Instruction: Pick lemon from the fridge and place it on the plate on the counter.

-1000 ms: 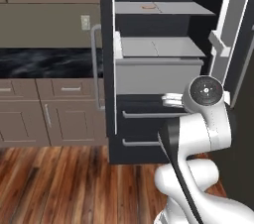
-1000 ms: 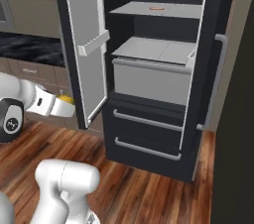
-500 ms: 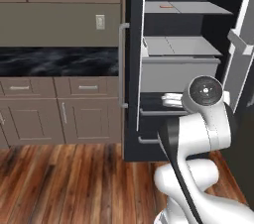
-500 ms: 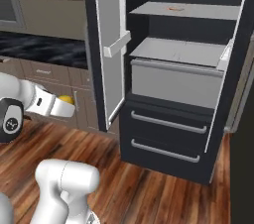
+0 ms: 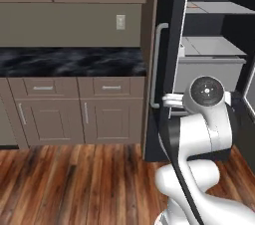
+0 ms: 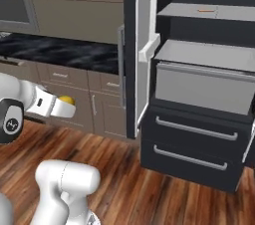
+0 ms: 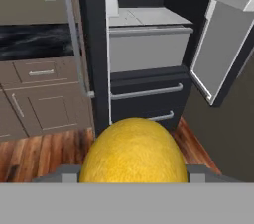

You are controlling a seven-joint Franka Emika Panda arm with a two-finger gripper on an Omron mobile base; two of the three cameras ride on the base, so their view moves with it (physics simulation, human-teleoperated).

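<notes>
The lemon (image 7: 133, 151) is a yellow roundish fruit held close in the hand view, and my gripper (image 7: 133, 174) is shut on it. From the right base view the lemon (image 6: 66, 100) peeks over the gripper (image 6: 67, 107), held low in front of the taupe cabinets, left of the fridge. The black fridge (image 6: 199, 94) stands open with its grey drawer (image 7: 149, 44) showing. The black marbled counter (image 5: 69, 62) runs left of the fridge (image 5: 172, 45). The plate is out of view.
The fridge's left door (image 6: 144, 45) juts out edge-on between the counter and the fridge interior, with a grey bar handle (image 5: 158, 64). Its right door (image 7: 228, 34) hangs open. A thin orange stick (image 6: 205, 10) lies on the upper shelf. Wooden floor (image 5: 69, 184) lies below.
The whole picture has shifted: the base has moved left, so the fridge slides right and more counter shows. The arm keeps its pose with the lemon in the gripper.
</notes>
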